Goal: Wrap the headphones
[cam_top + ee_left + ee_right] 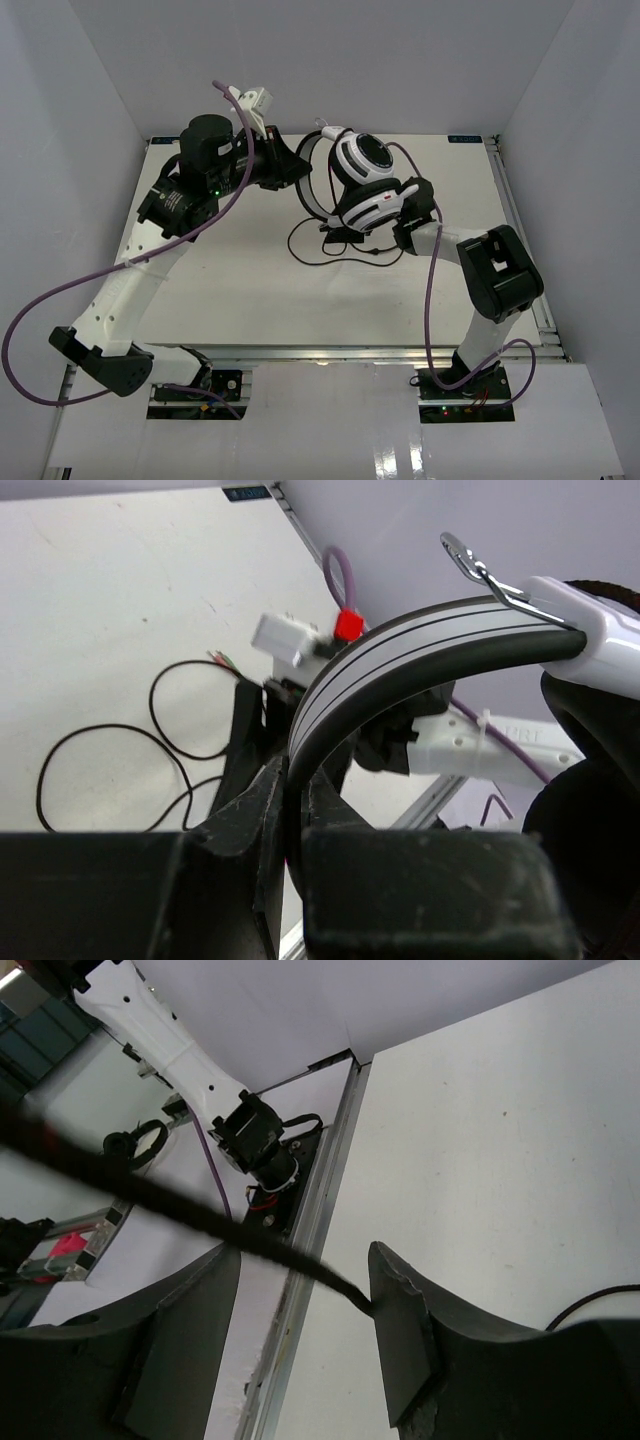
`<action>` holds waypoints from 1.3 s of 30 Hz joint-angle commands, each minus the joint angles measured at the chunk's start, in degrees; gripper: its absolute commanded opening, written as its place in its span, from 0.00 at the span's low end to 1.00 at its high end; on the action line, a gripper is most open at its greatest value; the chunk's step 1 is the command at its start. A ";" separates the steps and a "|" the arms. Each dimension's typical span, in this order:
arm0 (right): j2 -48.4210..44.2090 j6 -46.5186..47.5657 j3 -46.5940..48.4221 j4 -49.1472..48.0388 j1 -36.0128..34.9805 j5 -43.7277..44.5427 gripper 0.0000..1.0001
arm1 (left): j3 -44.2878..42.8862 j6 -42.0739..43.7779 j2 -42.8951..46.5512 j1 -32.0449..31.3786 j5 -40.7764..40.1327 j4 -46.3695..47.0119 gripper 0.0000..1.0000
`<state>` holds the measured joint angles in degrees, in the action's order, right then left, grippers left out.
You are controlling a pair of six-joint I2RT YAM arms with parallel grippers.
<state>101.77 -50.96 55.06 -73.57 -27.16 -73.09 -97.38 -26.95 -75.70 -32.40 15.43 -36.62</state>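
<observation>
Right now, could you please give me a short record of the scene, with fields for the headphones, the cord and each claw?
headphones: held above the table by the headband
left claw: shut on the headband
right claw: open, cord running across between its fingers
cord: loose loops lying on the table

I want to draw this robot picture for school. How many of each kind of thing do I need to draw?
Robot arms: 2
Headphones: 1
Purple cables: 2
Total: 5
</observation>
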 commanded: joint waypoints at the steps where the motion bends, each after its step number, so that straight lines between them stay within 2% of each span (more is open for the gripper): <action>1: -5.44 9.45 -4.50 -11.39 -2.57 1.95 0.60 | -8.33 -4.09 -0.08 -0.20 -5.28 3.22 0.00; 3: -6.65 12.79 -6.26 -7.64 -3.56 2.55 0.60 | -10.19 -5.03 -1.31 -0.20 -6.41 3.25 0.00; 11: -8.52 14.75 -9.87 -7.06 -6.94 1.31 0.58 | -15.63 -9.55 -2.37 -0.20 -11.78 3.90 0.00; 14: -10.87 21.49 -12.09 -0.60 -8.03 0.94 0.57 | -17.28 -9.96 -2.64 -0.20 -16.83 2.92 0.00; 16: -13.16 25.99 -14.13 7.01 -8.81 0.85 0.56 | -18.95 -10.52 -3.17 -0.20 -21.62 1.90 0.00; 20: -18.29 41.89 -16.58 23.99 -9.56 1.79 0.51 | -22.64 -11.40 -5.29 0.11 -30.74 0.47 0.00; 21: -20.06 44.59 -16.65 27.14 -9.57 2.88 0.46 | -23.68 -11.27 -5.88 0.21 -32.18 0.17 0.00; 23: -22.34 50.63 -15.59 37.74 -9.61 5.85 0.23 | -24.86 -10.56 -7.34 0.56 -36.19 -0.37 0.00; 24: -23.87 52.89 -14.70 41.40 -9.65 6.69 0.15 | -25.10 -9.87 -7.72 0.75 -37.43 -0.64 0.00; 26: -27.07 59.89 -13.45 51.80 -9.57 10.05 0.08 | -24.54 -8.28 -8.64 1.74 -41.59 -0.70 0.00; 28: -29.05 64.12 -12.23 58.25 -9.57 13.17 0.08 | -22.34 -7.34 -8.67 2.72 -43.01 -0.45 0.00; 29: -30.87 68.38 -10.71 64.64 -9.57 16.41 0.08 | -20.45 -6.68 -8.52 3.84 -43.92 -0.14 0.00; 32: -35.29 74.93 -8.10 76.02 -9.59 26.58 0.08 | -16.11 -6.48 -7.60 7.88 -42.58 0.43 0.00; 36: -38.18 82.47 -4.96 83.79 -10.68 36.04 0.08 | -9.75 -6.02 -6.74 11.79 -41.00 1.63 0.00; 39: -38.79 88.51 0.28 90.34 -13.40 43.60 0.08 | -6.40 -3.82 -8.06 12.49 -41.62 2.14 0.00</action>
<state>64.38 25.18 48.32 3.71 -37.54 -43.29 -106.18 -31.61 -85.15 -20.94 -25.23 -39.55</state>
